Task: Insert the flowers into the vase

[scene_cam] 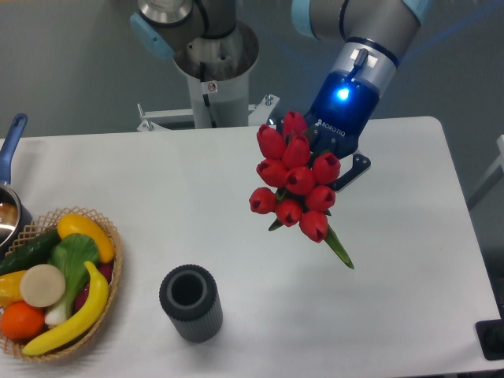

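A robotics lab: a bare white table (pixel 236 236) set against a plain grey wall (pixel 63 63), with the arm's metal pedestal (pixel 214 71) bolted at top centre; props sit lower left, a woven basket of fake fruit (pixel 55 279) beside a saucepan (pixel 9 197)

Even, bright overhead light; white table (pixel 236 205) evenly lit, only soft faint shadows near vase (pixel 190 303) and basket (pixel 94 339). Blue LED on wrist glows, slightly blown out. Flowers (pixel 295 177) show small glare spots; focus sharp throughout, no obvious edge distortion.
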You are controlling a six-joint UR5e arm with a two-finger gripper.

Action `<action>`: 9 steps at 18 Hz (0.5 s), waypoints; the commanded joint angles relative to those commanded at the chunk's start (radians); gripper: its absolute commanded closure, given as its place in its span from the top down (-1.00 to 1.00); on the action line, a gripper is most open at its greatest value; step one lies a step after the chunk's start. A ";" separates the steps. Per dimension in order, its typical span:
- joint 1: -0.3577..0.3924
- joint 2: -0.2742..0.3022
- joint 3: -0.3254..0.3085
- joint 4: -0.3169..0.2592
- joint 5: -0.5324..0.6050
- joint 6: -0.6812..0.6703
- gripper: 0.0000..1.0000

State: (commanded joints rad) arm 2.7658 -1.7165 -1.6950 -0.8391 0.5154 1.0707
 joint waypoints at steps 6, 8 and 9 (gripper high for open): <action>0.000 -0.002 0.002 0.000 -0.008 -0.002 -0.14; 0.000 -0.002 0.000 0.000 -0.009 -0.003 -0.14; 0.000 -0.002 0.002 0.000 -0.009 -0.003 -0.14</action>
State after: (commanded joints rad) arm 2.7658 -1.7181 -1.6935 -0.8391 0.5062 1.0677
